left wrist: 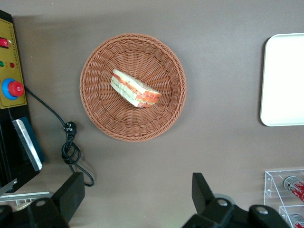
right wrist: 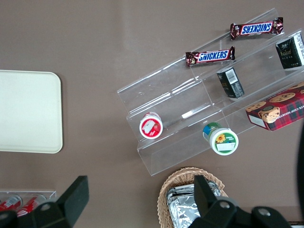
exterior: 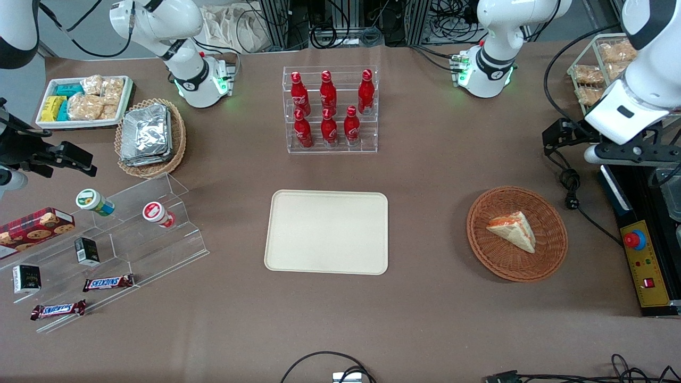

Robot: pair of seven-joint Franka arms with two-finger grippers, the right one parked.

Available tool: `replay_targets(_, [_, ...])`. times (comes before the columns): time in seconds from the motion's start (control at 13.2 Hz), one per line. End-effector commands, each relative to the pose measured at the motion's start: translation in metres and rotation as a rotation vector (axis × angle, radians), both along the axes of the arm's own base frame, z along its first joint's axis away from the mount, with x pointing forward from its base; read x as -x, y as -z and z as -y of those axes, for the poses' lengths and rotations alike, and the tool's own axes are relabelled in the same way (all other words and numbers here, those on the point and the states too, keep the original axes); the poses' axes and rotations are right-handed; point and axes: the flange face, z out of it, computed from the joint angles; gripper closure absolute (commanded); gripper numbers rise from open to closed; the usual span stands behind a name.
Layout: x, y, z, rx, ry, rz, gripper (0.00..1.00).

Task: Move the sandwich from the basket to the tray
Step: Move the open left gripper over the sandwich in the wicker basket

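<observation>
Left wrist view: I'm looking straight down on the round wicker basket (left wrist: 133, 87), and the sandwich (left wrist: 135, 89) lies inside it, close to the middle, its red-orange and green filling edge showing. My fingers (left wrist: 71, 194) stand wide apart and hold nothing; my gripper (left wrist: 137, 192) hangs high over the bare brown counter (left wrist: 213, 71), beside the basket and clear of its rim. A black cable (left wrist: 71, 147) coils on the counter near the basket. In the front view the basket (exterior: 517, 233) sits toward my working end of the counter, the sandwich (exterior: 512, 230) resting in it, and the cream tray (exterior: 327, 232) lies flat at the middle, well apart from the basket, with nothing on it. A clear rack of red bottles (exterior: 330, 109) stands farther from the front camera than the tray.
</observation>
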Motion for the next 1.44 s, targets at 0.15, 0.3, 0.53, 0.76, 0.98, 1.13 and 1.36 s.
replay_targets(0.15, [-0.002,-0.002,0.004,0.003,-0.015,0.005,0.00])
replay_targets(0.3, [-0.008,0.012,-0.001,0.003,-0.021,-0.020,0.00])
replay_targets(0.53, [-0.013,0.019,0.003,-0.028,-0.007,-0.016,0.00])
replay_targets(0.76, [-0.012,0.018,0.006,-0.030,-0.015,-0.012,0.00])
replay_targets(0.98, [-0.011,0.017,0.009,-0.031,-0.010,-0.010,0.00])
replay_targets(1.13, [-0.011,0.017,0.009,-0.033,-0.016,-0.012,0.00])
replay_targets(1.36, [-0.011,0.016,0.009,-0.031,-0.055,-0.006,0.00])
